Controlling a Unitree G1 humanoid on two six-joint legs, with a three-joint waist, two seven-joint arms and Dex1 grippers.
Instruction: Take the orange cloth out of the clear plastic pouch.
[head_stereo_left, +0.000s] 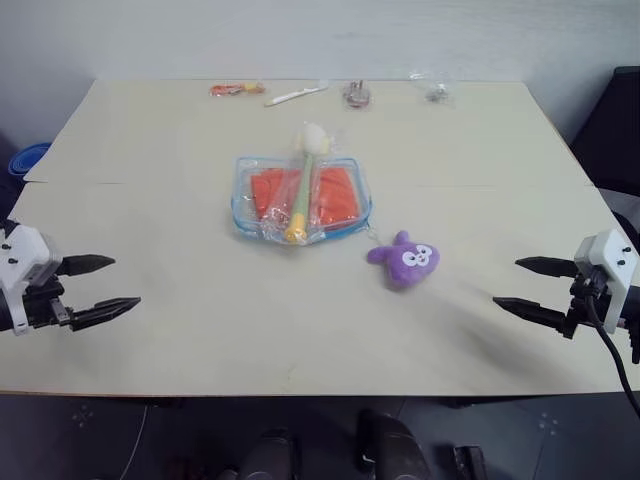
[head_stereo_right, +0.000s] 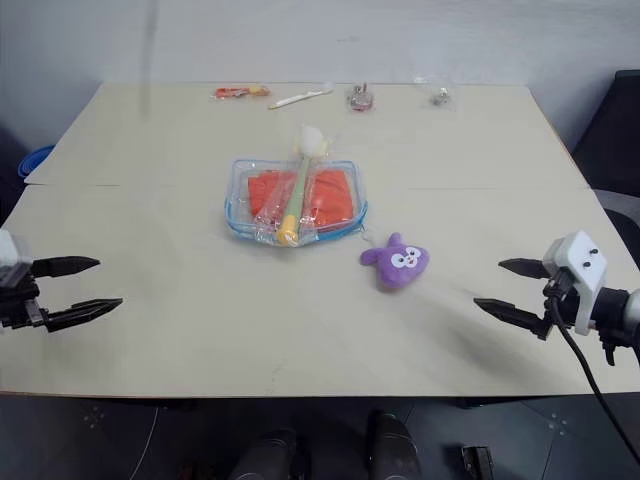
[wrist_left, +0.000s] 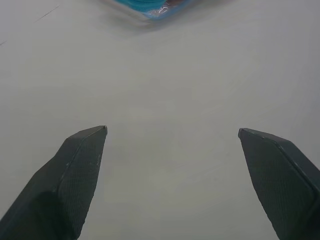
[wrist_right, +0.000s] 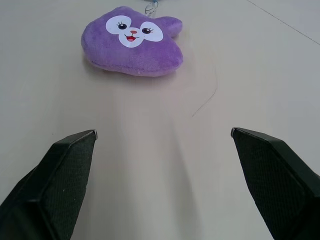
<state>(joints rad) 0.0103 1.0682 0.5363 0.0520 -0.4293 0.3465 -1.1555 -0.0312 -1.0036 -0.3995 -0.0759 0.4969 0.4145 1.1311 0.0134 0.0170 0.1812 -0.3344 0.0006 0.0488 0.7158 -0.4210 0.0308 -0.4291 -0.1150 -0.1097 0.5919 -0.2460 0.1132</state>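
Note:
The clear plastic pouch (head_stereo_left: 300, 201) with light blue trim lies flat at the table's middle, and the orange cloth (head_stereo_left: 335, 195) shows through it, folded inside. An untrimmed clear bag holding a yellow-green toy (head_stereo_left: 303, 185) lies across the pouch's top. My left gripper (head_stereo_left: 108, 283) hovers open over the table's near left edge, far from the pouch. Over the near right edge my right gripper (head_stereo_left: 515, 282) is open too, with nothing between its fingers. A corner of the pouch (wrist_left: 150, 6) appears ahead of the left fingers in the left wrist view.
A purple plush toy (head_stereo_left: 405, 260) lies just right of the pouch's near corner, straight ahead of my right gripper (wrist_right: 162, 134). Small items line the far edge: a red-orange piece (head_stereo_left: 236, 89), a white stick (head_stereo_left: 295, 96), a brown object (head_stereo_left: 356, 94) and a small clear bag (head_stereo_left: 435, 90).

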